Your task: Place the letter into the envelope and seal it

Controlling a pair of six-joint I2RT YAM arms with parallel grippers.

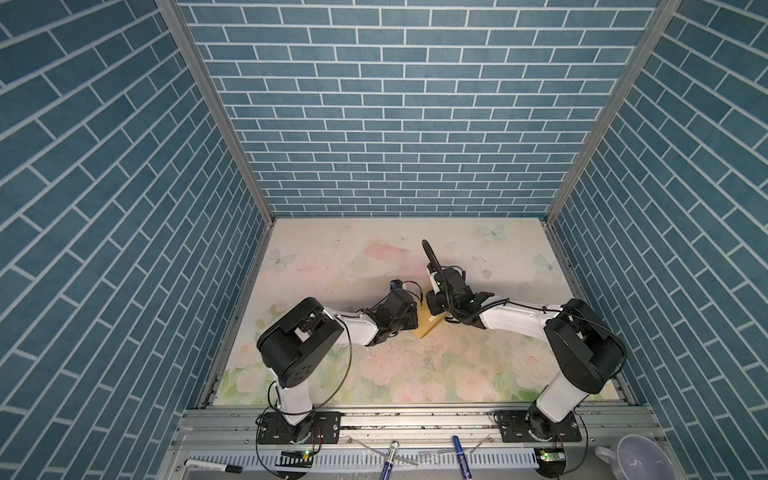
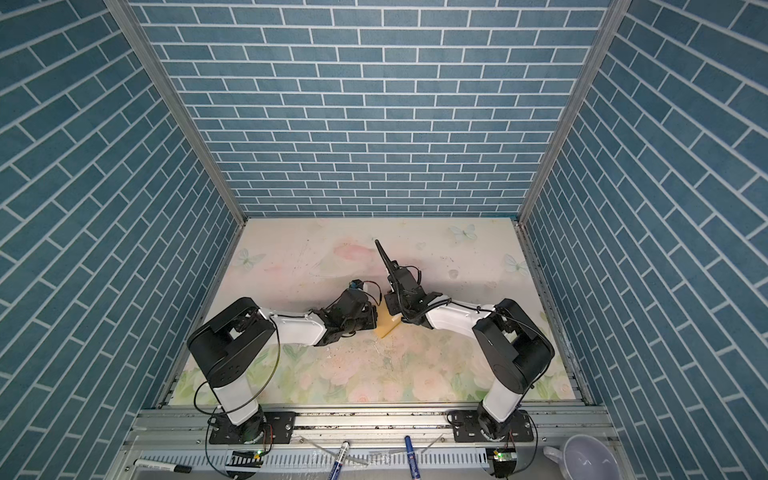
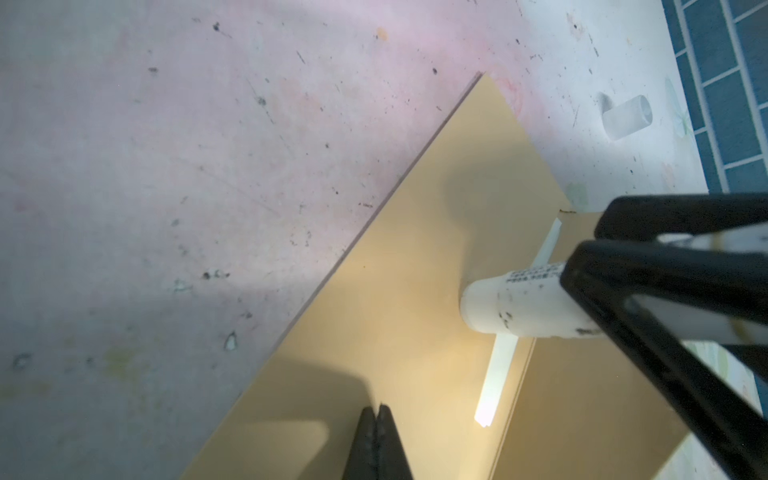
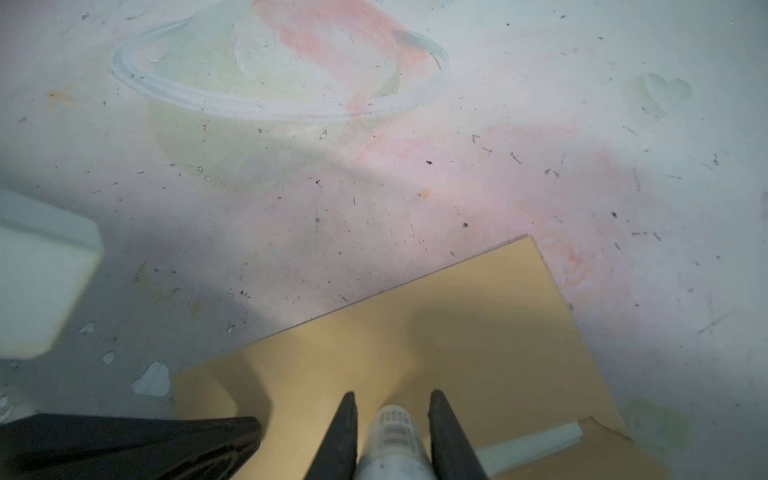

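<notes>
Envelope (image 3: 395, 311) paper lies directly under both sets of jaws, flat on the floral table (image 3: 166, 166). In the left wrist view we see the left gripper (image 3: 377, 419) clenched, its two black fingers pressed together with the tips down over the tan face; whether they pinch the paper or only press on it we cannot tell. In the right wrist view the right gripper (image 4: 393, 395) is grasping a white glue stick (image 4: 392, 436) with a printed label, one finger on each side of the barrel. The stick's blunt end sits on the tan paper just beside a narrow white strip (image 3: 498, 365) that runs along the fold. Past that strip the darker tan flap (image 3: 582, 395) lies opened out. Whether the strip is the letter's edge or a sealing band we cannot tell. A small white cap (image 3: 627, 116) lies on its side on the table, well apart from the paper. In both top views only a tan corner shows between the two wrists, near the middle of the table.
</notes>
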